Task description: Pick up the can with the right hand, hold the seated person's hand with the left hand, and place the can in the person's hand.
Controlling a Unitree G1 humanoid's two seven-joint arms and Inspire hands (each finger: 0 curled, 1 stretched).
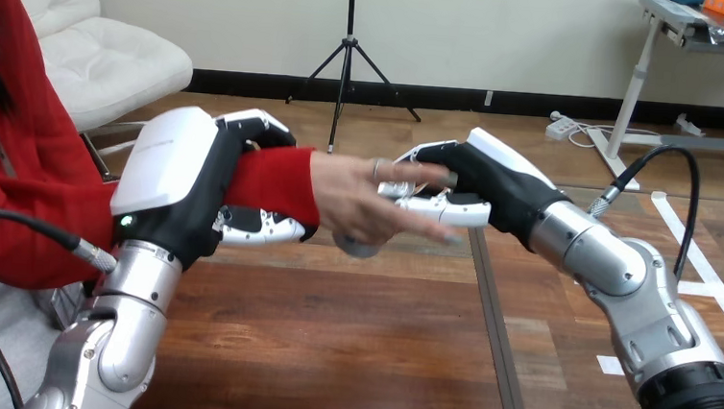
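My left hand is at the view's left, with its fingers over and its thumb under the person's red-sleeved wrist, curled round it. The person's hand reaches right from that sleeve, palm turned away from me, above the table. A grey round end of the can pokes out under the person's palm, and part of its silvery upper end shows between the person's fingers; the rest of the can is hidden behind that hand. My right hand comes in from the right and meets the person's fingertips, touching them.
The wooden table stretches below both hands, with a dark seam running down it right of centre. The person sits at the view's left edge. My right forearm slants in from the lower right.
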